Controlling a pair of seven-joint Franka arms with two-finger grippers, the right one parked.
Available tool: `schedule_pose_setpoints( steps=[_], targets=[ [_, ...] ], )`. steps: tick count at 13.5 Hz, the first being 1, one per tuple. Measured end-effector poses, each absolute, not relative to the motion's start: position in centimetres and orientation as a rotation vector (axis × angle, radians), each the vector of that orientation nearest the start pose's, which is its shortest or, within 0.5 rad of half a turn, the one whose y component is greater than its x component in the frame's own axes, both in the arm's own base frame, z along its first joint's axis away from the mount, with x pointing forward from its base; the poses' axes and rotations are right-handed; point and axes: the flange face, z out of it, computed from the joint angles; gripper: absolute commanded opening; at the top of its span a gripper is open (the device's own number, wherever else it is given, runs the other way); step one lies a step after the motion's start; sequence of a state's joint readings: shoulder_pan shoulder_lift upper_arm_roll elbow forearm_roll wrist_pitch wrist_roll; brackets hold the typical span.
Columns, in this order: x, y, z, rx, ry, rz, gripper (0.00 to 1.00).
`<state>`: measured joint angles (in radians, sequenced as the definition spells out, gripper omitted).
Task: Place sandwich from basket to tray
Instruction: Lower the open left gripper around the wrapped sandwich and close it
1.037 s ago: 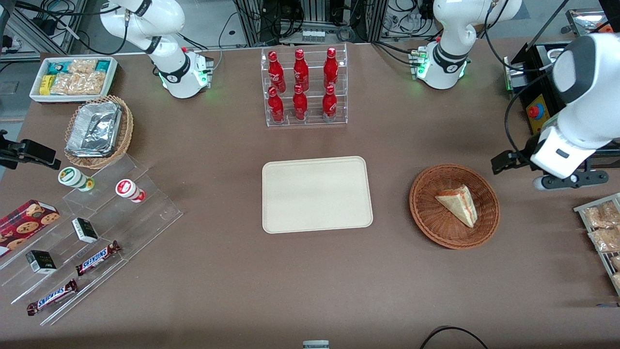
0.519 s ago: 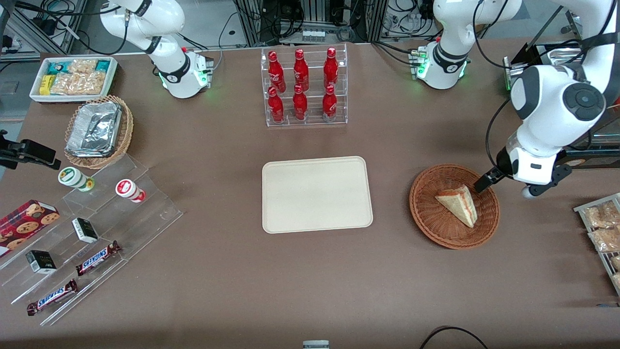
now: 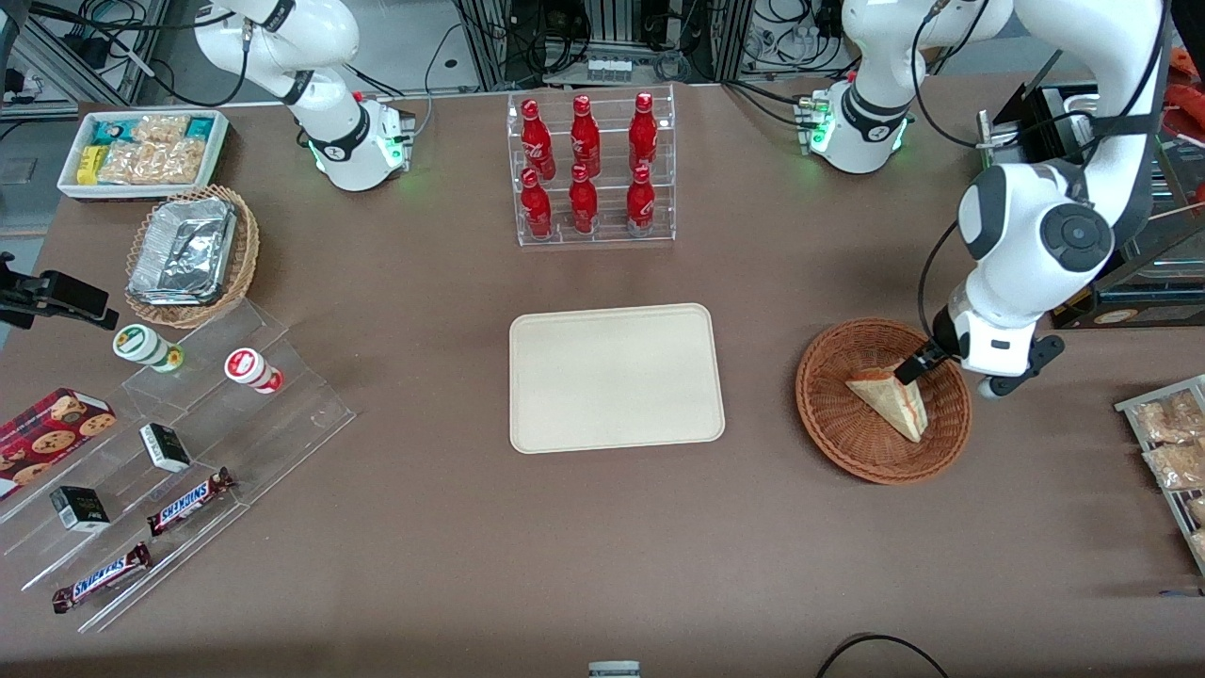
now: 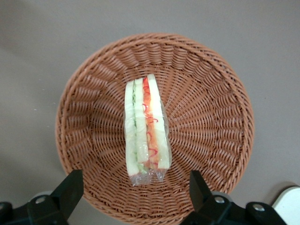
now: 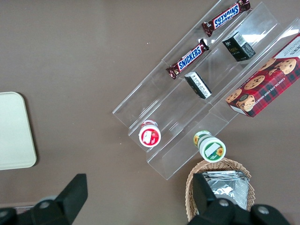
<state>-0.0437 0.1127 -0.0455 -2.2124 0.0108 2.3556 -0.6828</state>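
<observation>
Moved: left arm has swung in from the working arm's end of the table; its gripper (image 3: 911, 370) now hangs over the basket (image 3: 847, 433), where half a second ago it was only at the rim.
Gripper: above the basket, at the sandwich's edge in the front view; touching or just above cannot be told. The wrist view looks straight down on it (image 4: 133, 187).
Fingers: apart, one fingertip (image 4: 70, 185) on each side of the sandwich, with clear gaps; they grip nothing.
Sandwich: (image 3: 892, 400) lies in the basket, wrapped in clear film, its red-orange stripe (image 4: 149, 122) facing up toward the wrist camera.
Basket: on the table, beside the tray, toward the working arm's end.
Tray: (image 3: 617, 377) flat on the table mid-way along it, well apart from the basket, nothing on it.
Bottles: red bottles in a clear rack (image 3: 593, 169), farther from the front camera than the tray.
</observation>
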Motion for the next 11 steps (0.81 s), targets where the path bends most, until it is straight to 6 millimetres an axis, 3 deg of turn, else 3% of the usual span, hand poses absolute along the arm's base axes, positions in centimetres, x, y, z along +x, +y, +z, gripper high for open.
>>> schedule_pose_setpoints(
  steps=[5, 6, 7, 8, 11],
  targets=[
    [53.4, -5.0, 28.4, -3.024, -0.908, -0.055, 1.00],
    [53.2, -4.9, 27.5, -3.022, -0.908, -0.045, 0.88],
    [53.1, -4.9, 26.9, -3.021, -0.908, -0.038, 0.36],
    [53.2, -4.9, 26.4, -3.020, -0.911, -0.037, 0.04],
    [53.4, -4.7, 26.2, -3.020, -0.927, -0.052, 0.00]
  ],
)
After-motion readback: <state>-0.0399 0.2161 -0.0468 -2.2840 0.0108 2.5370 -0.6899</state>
